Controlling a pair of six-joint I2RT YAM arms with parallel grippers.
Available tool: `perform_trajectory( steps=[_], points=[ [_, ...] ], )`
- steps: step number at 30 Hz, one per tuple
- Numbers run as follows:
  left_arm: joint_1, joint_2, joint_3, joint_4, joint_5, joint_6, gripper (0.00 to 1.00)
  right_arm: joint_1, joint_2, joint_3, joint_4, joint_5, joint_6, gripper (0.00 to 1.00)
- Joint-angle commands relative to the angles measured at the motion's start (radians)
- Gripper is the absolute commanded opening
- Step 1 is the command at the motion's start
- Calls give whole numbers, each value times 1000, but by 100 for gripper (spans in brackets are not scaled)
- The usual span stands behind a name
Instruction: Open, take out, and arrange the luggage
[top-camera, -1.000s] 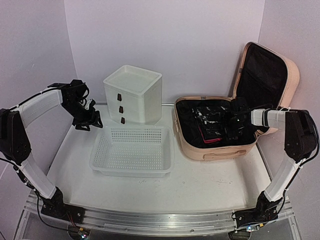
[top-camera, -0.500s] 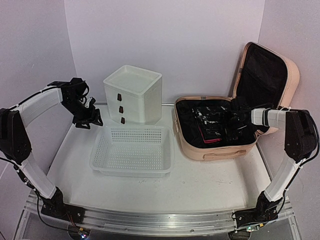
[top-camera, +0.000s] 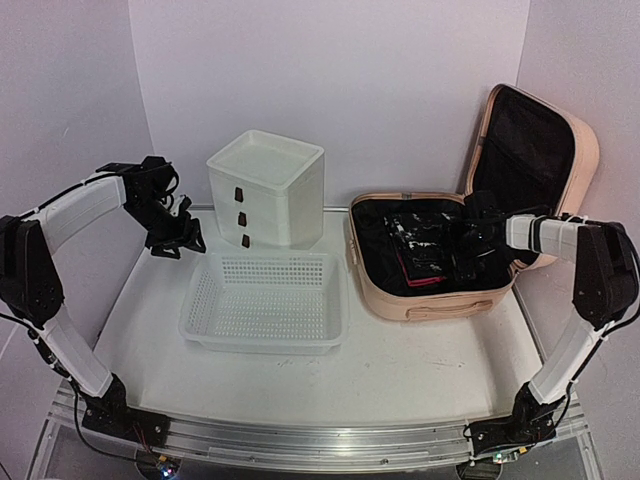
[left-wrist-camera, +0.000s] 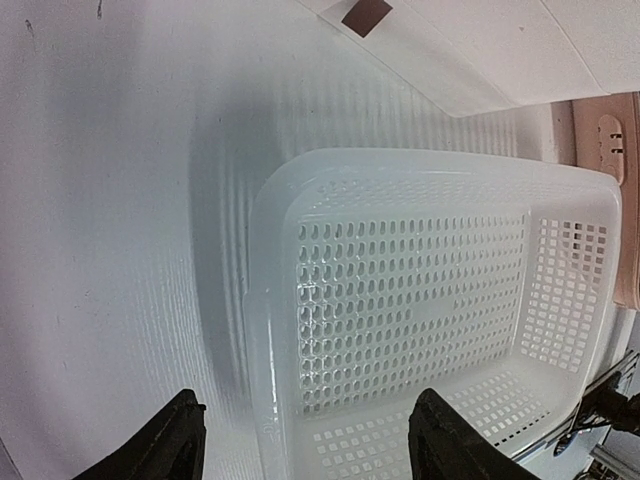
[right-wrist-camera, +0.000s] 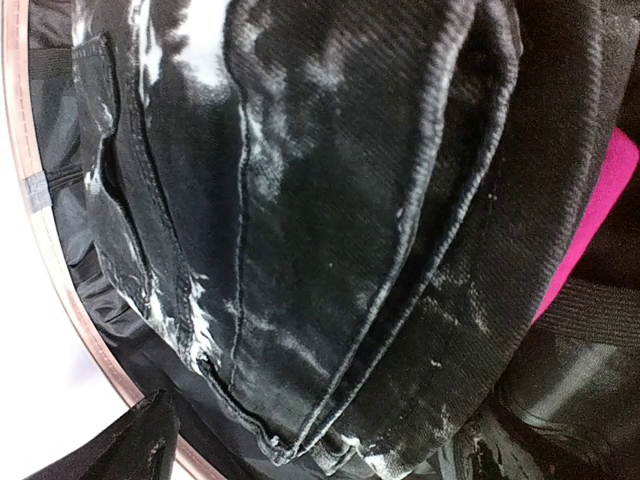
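A: On the right side of the worktop (top-camera: 420, 370), is that the luggage (top-camera: 440, 298) lying open?
B: Yes. The peach-pink suitcase rests flat with its lid raised toward the back corner, black lining showing. Folded black jeans (right-wrist-camera: 330, 200) with white streaks lie inside, a bright pink item (right-wrist-camera: 600, 200) just beside them.
A: What differs from a second ago?
B: Little. The right arm's elbow has eased slightly outward, and the right tool (top-camera: 470, 248) remains inside the suitcase, over the jeans. The left arm has barely shifted.
A: How do the right tool's fingers stand?
B: Spread wide, gripping nothing. The wrist view shows both tips well apart above the denim.
A: And the left tool (top-camera: 172, 238)?
B: It hangs above the worktop, left of the white drawer box (top-camera: 265, 190) and near the far-left corner of the white mesh basket (top-camera: 262, 344). Its fingers are parted with nothing between them.
A: Any writing?
B: The brown tabs (top-camera: 240, 215) on the drawer fronts are too small to read.
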Motion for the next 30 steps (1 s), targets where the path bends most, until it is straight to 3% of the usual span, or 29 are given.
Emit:
perform_trajectory(
  steps=[1, 10, 22, 25, 29, 30],
  points=[
    [2, -1, 54, -12, -16, 20, 70, -4, -56, 32, 1, 10, 4, 96],
    [2, 5, 54, -10, -11, 21, 70, -6, 28, 61, 55, 7, -8, 92],
    [2, 18, 62, -10, -11, 24, 70, -10, 70, 91, 110, 12, -30, 97],
    [2, 18, 64, -10, -9, 22, 70, -10, 44, 108, 129, 32, -61, 91],
    [2, 26, 65, -10, -5, 20, 70, -9, 41, 113, 143, 14, -42, 63],
    [2, 27, 65, -10, -5, 21, 70, -10, 44, 110, 143, 2, -29, 61]
  ],
)
